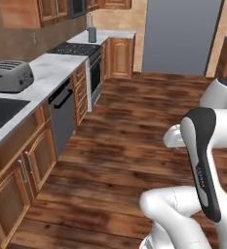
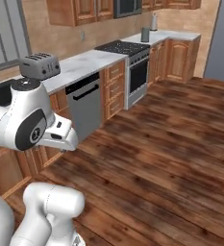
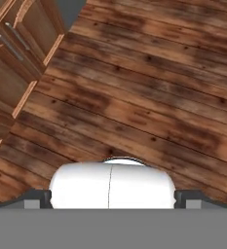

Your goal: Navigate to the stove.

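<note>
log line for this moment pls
phase: driving to stove | stove: ahead, past dishwasher | toaster on counter | fingers: over wood floor, empty

The wooden floor [image 1: 134, 126] lies open and bare from the base forward to the far cabinets [image 2: 178, 57]. The left side is closed by a continuous run of counter [image 2: 84, 65] with base cabinets [image 1: 22, 170], the dishwasher [image 2: 84, 108] and the stove [image 2: 132, 67] set flush in it. A toaster [image 1: 9, 76] and a grey canister [image 2: 145, 34] occupy the countertop. A tall grey panel is set in the wall at the far end.
</note>
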Controlling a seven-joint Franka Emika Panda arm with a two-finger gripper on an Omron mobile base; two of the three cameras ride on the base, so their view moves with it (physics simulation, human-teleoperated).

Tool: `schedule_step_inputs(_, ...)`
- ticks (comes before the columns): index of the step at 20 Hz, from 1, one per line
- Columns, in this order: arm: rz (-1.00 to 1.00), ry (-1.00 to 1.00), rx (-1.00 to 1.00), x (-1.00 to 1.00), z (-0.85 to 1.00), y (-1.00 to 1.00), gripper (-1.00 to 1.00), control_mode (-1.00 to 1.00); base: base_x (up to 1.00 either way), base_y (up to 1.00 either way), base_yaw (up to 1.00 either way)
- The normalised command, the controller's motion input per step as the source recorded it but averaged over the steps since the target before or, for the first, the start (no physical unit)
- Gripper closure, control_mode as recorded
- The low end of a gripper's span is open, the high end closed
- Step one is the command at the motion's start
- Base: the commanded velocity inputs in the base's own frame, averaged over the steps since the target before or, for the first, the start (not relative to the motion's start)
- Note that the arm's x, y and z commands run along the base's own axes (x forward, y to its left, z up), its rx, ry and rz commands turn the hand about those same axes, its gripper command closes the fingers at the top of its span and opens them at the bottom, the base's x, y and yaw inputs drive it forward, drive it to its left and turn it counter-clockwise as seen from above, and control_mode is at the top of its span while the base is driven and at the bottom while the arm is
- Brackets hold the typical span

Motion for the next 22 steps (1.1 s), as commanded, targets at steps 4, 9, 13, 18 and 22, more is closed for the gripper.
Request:
schedule_step_inputs(4, 0.00, 0.00, 0.00, 0.00, 0.00, 0.00, -1.00, 1.00, 1.00, -0.98, 0.36)
schedule_step_inputs(9, 0.00, 0.00, 0.00, 0.00, 0.00, 0.00, -1.00, 1.00, 1.00, -0.94, 0.47)
schedule_step_inputs(13, 0.00, 0.00, 0.00, 0.00, 0.00, 0.00, -1.00, 1.00, 1.00, -0.99, 0.47)
schedule_step_inputs(18, 0.00, 0.00, 0.00, 0.00, 0.00, 0.00, -1.00, 1.00, 1.00, -1.00, 0.41)
schedule_step_inputs(22, 0.00, 0.00, 0.00, 0.00, 0.00, 0.00, -1.00, 1.00, 1.00, -1.00, 0.41)
